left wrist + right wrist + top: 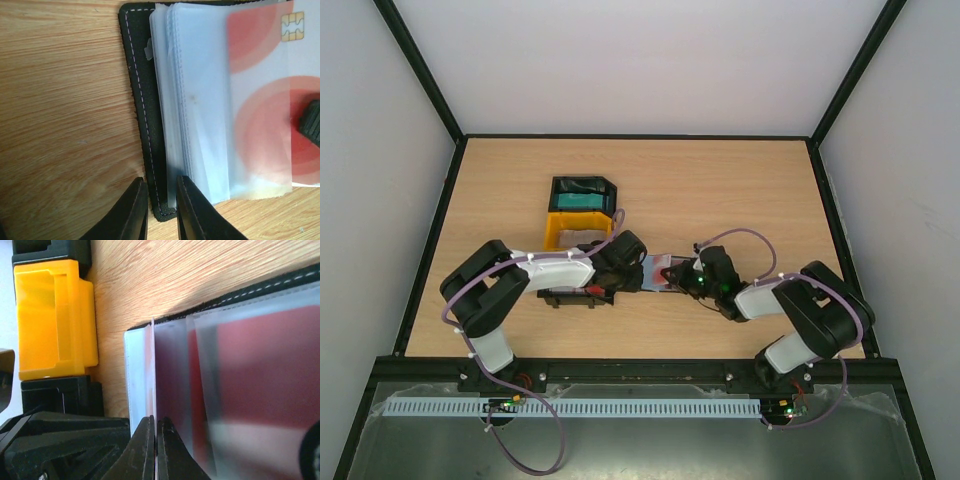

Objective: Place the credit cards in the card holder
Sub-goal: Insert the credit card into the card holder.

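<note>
The card holder (653,273) lies open mid-table between both arms, its black stitched cover (142,100) down and its clear sleeves (200,100) fanned above. My left gripper (161,202) is shut on the cover's corner and the lowest sleeves. A red-and-white credit card (265,115) with a gold chip sits partly under a frosted sleeve. My right gripper (155,437) is shut on that card's thin edge (152,370), and one of its fingertips (311,124) rests on the card. In the top view the left gripper (636,270) and right gripper (680,276) meet at the holder.
A black tray with teal cards (582,192) stands behind a yellow tray (578,230), just beyond the left arm. Another black tray (570,296) lies under the left wrist. The yellow tray (55,320) is close to the holder's edge.
</note>
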Robot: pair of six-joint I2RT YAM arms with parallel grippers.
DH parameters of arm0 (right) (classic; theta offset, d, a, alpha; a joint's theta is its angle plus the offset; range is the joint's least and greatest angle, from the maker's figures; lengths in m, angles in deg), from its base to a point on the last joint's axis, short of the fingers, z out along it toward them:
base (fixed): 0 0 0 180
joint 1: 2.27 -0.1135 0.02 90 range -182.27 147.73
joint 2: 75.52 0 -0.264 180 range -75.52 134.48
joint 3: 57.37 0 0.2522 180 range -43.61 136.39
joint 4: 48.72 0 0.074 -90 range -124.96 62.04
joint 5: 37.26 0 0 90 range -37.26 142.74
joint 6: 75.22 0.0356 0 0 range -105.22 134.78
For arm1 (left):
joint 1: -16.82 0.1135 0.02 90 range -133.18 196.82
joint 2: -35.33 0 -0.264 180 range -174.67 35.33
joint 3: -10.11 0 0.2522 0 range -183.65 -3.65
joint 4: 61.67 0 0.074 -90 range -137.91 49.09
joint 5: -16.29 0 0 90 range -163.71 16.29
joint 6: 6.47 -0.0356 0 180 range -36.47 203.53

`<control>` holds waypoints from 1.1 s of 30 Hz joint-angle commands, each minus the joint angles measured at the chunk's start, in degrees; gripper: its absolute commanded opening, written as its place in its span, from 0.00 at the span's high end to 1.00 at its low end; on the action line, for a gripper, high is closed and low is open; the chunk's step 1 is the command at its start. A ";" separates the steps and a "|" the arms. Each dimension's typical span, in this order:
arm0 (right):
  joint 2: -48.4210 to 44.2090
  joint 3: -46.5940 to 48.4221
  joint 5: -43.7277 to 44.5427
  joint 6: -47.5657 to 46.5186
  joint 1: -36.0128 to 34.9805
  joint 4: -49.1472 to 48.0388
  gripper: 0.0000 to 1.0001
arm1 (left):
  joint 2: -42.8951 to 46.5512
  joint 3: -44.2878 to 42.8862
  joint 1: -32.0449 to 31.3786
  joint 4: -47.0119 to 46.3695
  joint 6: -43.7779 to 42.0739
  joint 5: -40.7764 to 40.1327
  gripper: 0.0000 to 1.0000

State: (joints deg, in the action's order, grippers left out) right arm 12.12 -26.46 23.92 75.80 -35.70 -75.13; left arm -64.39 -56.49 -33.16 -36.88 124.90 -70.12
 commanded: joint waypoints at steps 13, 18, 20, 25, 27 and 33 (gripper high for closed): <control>7.47 -0.51 -0.23 6.24 -3.28 -8.02 0.98 | -0.08 2.03 -0.19 1.01 -0.29 1.81 0.80; 8.14 -0.67 -0.68 7.39 -3.48 -9.45 0.98 | 0.05 2.13 -0.19 0.99 -0.30 1.77 0.80; 7.52 -0.54 -0.13 6.88 -3.47 -8.05 0.98 | 0.14 2.05 -0.20 1.01 -0.31 1.77 0.80; 5.40 -0.98 -0.07 6.13 -3.48 -5.90 0.98 | 0.22 1.86 -0.19 1.15 -0.30 1.68 0.80; 5.62 -1.21 -0.33 6.18 -3.48 -5.89 0.98 | 0.14 1.86 -0.20 1.10 -0.31 1.68 0.80; 8.77 -0.93 -1.48 7.69 -3.73 -9.39 0.97 | 0.01 1.77 -0.20 1.05 -0.31 1.75 0.80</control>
State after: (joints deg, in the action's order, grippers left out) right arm 18.54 -26.55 23.75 82.59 -38.63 -84.72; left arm -64.18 -55.94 -33.16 -37.78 124.87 -69.46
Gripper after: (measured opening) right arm 0.022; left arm 0.197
